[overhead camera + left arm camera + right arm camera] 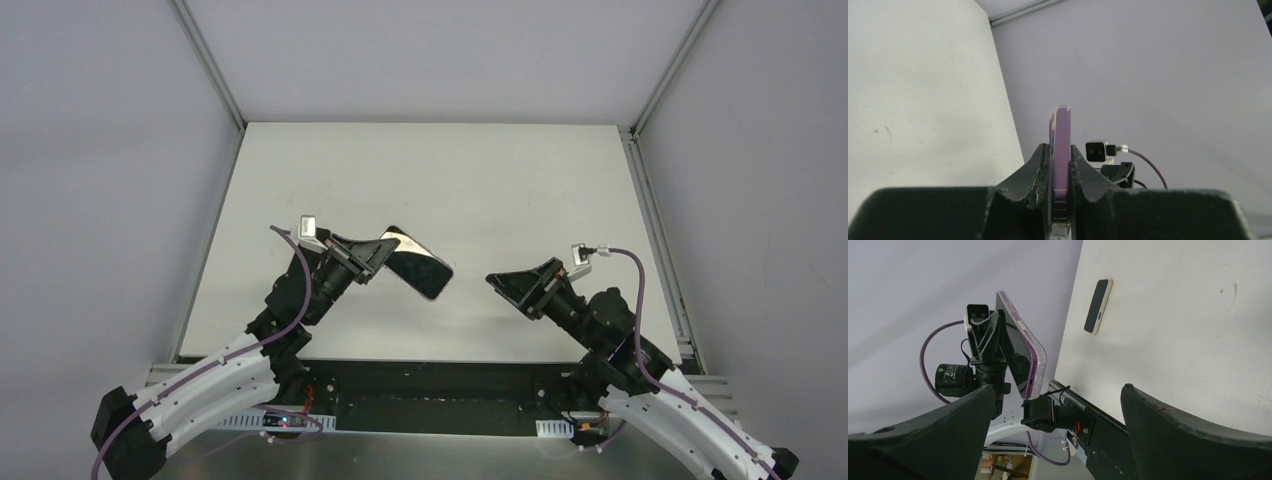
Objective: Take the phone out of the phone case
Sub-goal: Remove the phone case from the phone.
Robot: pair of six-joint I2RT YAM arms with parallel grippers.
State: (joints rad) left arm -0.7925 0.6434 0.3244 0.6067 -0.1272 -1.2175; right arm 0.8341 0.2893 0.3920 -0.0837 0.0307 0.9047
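One purple-rimmed phone case (pixel 1023 352) in left fingers (pixel 984 337), phone (pixel 1098 306) flat on table (pixel 1178 350)

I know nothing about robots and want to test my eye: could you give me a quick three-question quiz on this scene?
1. True or false: the right gripper is holding something.
2. What colour is the edge of the case in the left gripper? A) purple B) green C) orange
3. Where is the cream-edged phone?

Key:
1. False: it is open and empty.
2. A.
3. Lying flat on the table, touched by neither gripper.
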